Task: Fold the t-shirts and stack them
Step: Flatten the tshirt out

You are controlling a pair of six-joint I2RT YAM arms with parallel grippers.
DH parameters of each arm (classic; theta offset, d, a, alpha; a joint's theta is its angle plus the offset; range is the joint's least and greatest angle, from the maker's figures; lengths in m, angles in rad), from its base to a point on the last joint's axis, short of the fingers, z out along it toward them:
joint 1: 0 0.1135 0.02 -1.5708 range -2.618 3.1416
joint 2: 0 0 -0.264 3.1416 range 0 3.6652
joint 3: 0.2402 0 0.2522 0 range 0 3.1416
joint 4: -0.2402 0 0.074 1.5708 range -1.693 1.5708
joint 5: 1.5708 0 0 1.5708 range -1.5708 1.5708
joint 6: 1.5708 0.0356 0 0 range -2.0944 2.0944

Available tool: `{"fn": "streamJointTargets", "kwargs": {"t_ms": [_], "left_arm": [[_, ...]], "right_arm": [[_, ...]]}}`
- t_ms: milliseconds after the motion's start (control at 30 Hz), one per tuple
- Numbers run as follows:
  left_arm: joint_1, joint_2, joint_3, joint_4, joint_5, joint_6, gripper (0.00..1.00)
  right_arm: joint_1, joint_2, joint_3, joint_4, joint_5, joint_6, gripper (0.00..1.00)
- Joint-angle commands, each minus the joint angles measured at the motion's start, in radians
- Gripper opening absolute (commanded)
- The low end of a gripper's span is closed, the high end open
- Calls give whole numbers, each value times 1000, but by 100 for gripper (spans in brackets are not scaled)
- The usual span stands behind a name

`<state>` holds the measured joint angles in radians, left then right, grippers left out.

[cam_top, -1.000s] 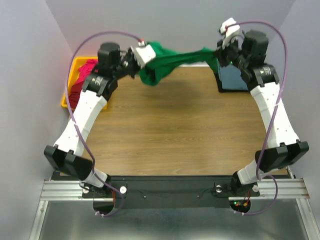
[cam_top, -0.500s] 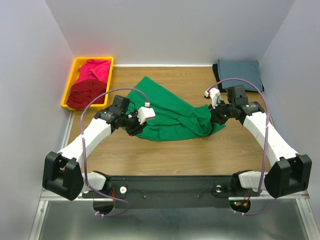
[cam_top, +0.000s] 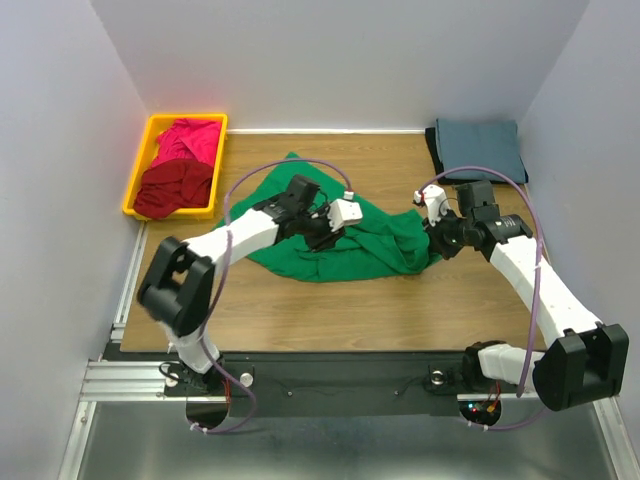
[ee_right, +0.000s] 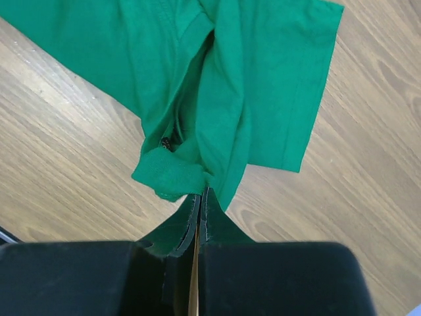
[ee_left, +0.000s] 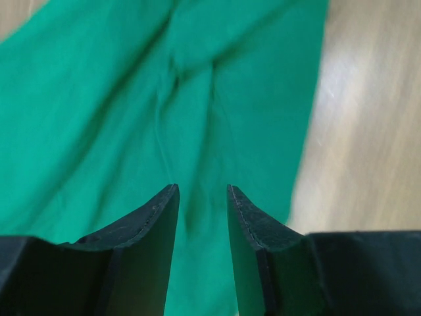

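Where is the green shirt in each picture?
Top external: green shirt, in the middle.
Left wrist: fills most of it, beyond the open left gripper.
Right wrist: top half, edge pinched by the right gripper.
Shared landmark: the wooden table under it.

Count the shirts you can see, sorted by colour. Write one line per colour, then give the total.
Green shirt: 1
Pink shirt: 1
Dark red shirt: 1
Blue-grey shirt: 1
Total: 4
The dark edge beside the blue-grey one is too unclear to count.
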<state>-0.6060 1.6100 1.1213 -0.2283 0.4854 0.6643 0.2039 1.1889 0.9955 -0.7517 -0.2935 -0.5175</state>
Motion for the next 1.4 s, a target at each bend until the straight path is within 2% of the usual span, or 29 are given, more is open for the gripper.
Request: {"fn": "streamJointTargets", "kwargs": {"t_ms": [0,233,367,467,500,600,800,1067,1100,1200,1233,1367], "left_arm": [[-21,134,130,69,5,-28,49],[-41,292,238,86,2,-26,49],[-44,352,267,92,-31,-29,43],[-43,360,272,92,-27,-22,24],[-43,354,273,92,-19,-19,13],[-41,328,275,67,-2,-11,1],[-5,168,305,8,-11,-17,0],[34,54,403,-92,-50,-8,0],[32,57,413,-117,-59,0,6],[32,100,411,-155,-56,-9,31],[29,128,399,-155,-56,-14,43],[28,203,382,-155,-25,3,57]], "right_arm": [[0,-12,14,17,34,31,1],[-1,-3,14,18,57,36,1],[-3,0,15,22,60,39,1],[-4,3,17,25,70,39,1],[-4,2,18,28,73,39,0],[-8,8,25,32,83,39,0],[-24,26,69,58,100,42,0],[-29,52,164,69,120,54,1],[-29,54,169,69,119,53,1],[-29,64,172,69,108,51,0],[-28,66,169,69,106,56,1],[-27,55,138,69,100,60,1]]}}
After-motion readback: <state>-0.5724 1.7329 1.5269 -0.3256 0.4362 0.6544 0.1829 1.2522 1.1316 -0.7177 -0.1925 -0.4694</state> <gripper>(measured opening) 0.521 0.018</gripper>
